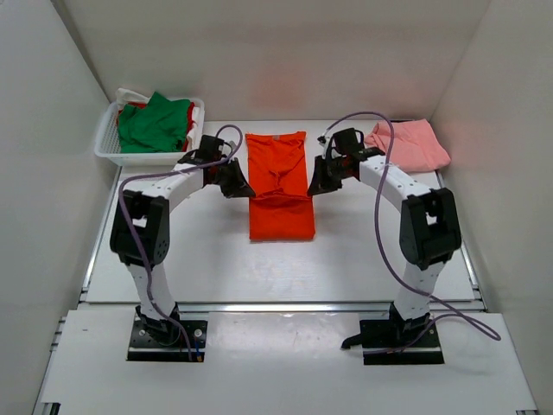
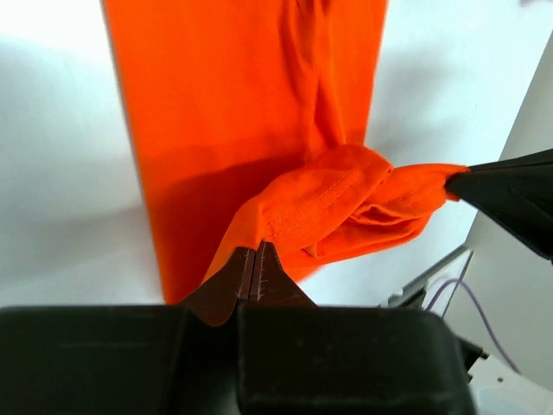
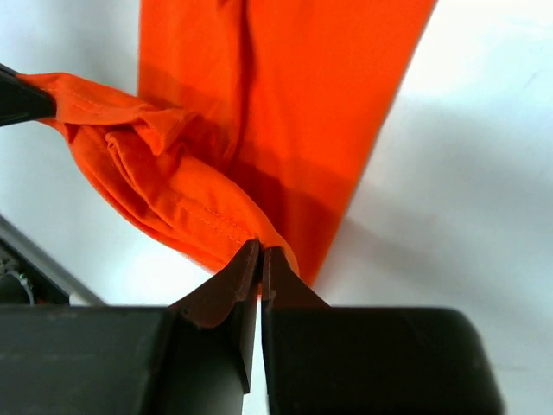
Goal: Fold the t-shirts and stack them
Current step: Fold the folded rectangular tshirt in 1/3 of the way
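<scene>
Bright, even light from above, soft shadows, slightly blurred wrist views.

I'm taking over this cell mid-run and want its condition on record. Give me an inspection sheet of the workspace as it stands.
Surface: white table, no stains seen.
Job's things: orange-red t-shirt lengthwise at centre, middle bunched and lifted; pink t-shirt at far right; green t-shirt and red t-shirt heaped in the basket.
Clutter: white mesh basket, far left corner; nothing else seen.
Grippers: left tool shut on the orange-red t-shirt's left edge; right tool shut on its right edge.
Cables: purple cables loop loosely along both arms.
Surroundings: plain white walls on three sides.
</scene>
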You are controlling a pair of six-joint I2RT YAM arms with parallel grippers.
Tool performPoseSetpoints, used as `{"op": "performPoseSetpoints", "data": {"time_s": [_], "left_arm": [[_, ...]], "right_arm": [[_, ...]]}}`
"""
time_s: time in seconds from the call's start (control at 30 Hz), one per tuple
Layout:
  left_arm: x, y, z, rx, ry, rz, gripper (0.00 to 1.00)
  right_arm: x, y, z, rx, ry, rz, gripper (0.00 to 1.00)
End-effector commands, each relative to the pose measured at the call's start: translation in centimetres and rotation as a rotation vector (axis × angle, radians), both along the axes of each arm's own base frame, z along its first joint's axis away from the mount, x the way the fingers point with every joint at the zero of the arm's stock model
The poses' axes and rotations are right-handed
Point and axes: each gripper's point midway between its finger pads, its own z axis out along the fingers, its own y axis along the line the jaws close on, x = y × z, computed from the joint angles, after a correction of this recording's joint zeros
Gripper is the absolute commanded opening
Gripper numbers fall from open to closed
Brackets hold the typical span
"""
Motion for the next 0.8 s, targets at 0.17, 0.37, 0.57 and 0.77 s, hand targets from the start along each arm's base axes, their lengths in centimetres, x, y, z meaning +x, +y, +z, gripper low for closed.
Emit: {"op": "performPoseSetpoints", "data": {"time_s": [0.17, 0.37, 0.57, 0.77], "left_arm": [[7.1, 0.3, -2.4, -0.042, -0.017, 0.036, 0.11], [10.0, 2.8, 0.0, -0.062, -0.142, 0.185, 0.39], [3.0, 4.1, 0.0, -0.033, -0.147, 0.203, 0.45], [-6.4, 2.3, -4.0, 0.037, -0.111, 0.206, 0.47]], "right_arm": [[8.6, -0.5, -1.4, -0.026, -0.047, 0.022, 0.03], [13.2, -2.8, 2.5, -0.068, -0.234, -0.155, 0.4], [5.7, -4.6, 2.0, -0.065, -0.229, -0.294, 0.53], [-3.7, -2.9, -2.0, -0.039, -0.163, -0.361, 0.49]]}}
